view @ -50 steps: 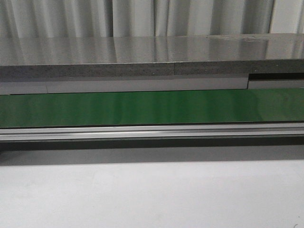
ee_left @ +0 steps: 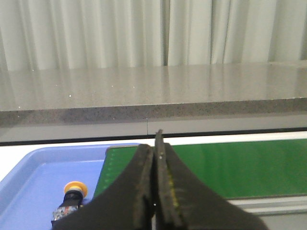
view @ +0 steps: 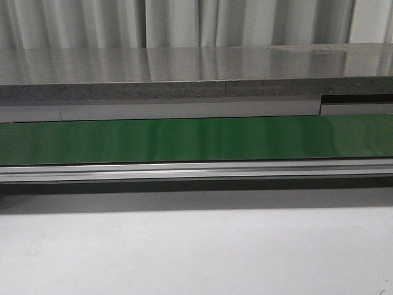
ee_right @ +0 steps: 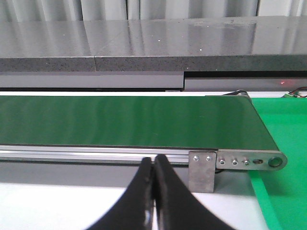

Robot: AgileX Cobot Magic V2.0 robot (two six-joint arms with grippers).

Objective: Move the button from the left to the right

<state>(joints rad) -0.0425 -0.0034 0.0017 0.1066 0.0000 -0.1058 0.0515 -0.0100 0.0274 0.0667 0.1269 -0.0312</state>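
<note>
We see a deep green belt (view: 196,140) with faint lighter streaks, edged by a silver aluminium rail (view: 196,171). Behind it runs a speckled grey stone ledge (view: 184,74), and behind that hang pale white pleated curtains (view: 184,21). The worktop (view: 196,252) is plain off-white. Just beside the black left gripper (ee_left: 154,158) sits a light blue tray (ee_left: 29,177) holding the button (ee_left: 72,197), yellow-orange on top and black below. Beyond the black right gripper (ee_right: 154,165) lies a brighter green mat (ee_right: 283,139).
</note>
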